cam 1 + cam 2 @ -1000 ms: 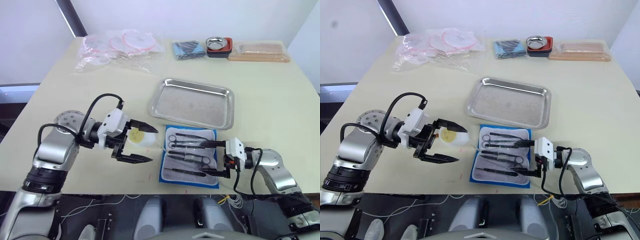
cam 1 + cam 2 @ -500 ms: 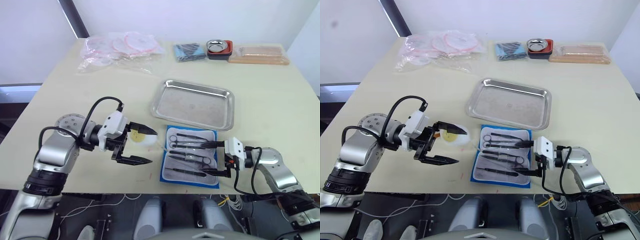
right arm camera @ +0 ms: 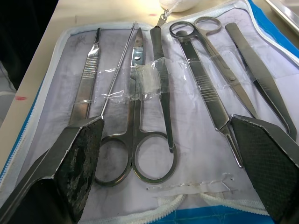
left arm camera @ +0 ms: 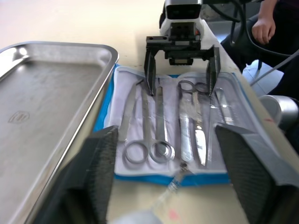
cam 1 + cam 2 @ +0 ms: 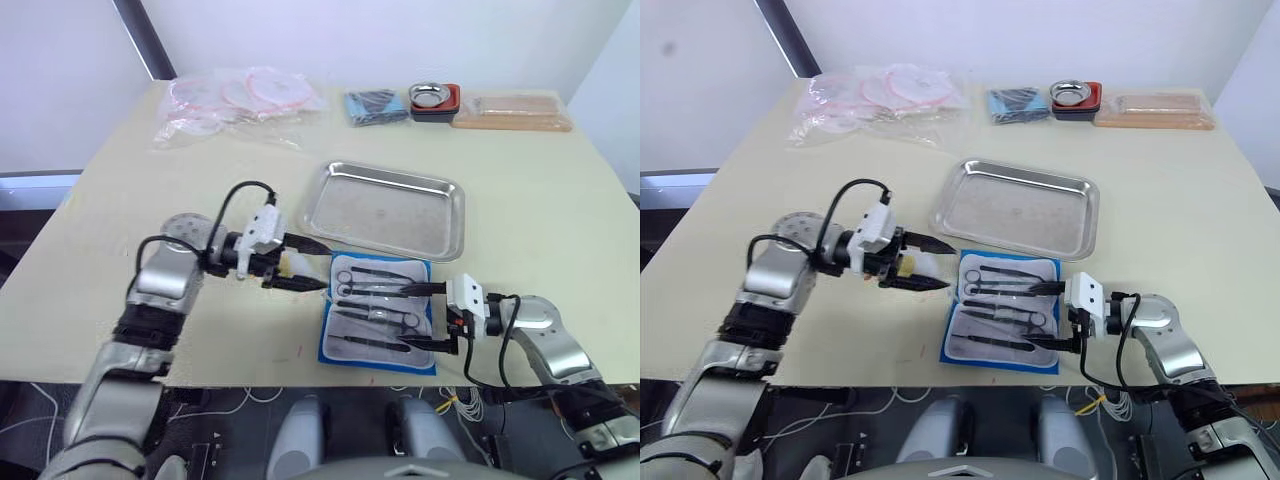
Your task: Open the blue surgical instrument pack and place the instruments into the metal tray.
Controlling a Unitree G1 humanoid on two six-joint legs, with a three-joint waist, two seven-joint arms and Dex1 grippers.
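The blue surgical instrument pack lies unzipped and flat near the table's front edge, its pale lining up. Several instruments, scissors, forceps and tweezers, lie side by side in it under clear straps. Just behind it sits the metal tray, with nothing in it. My left gripper is open at the pack's left edge, its fingertips pointing across the ring handles. My right gripper is open at the pack's right edge, low over the lining, its fingers spread over the instruments' tips, holding nothing.
A small white round object with a yellow spot lies on the table between the left fingers. At the back stand clear plastic bags, a dark blue bundle, a small bowl in a red holder and a beige tray. A person's hand shows beyond the table.
My left arm has reached right, bringing its open gripper to the pack's left edge. The right gripper has stayed at the pack's right edge.
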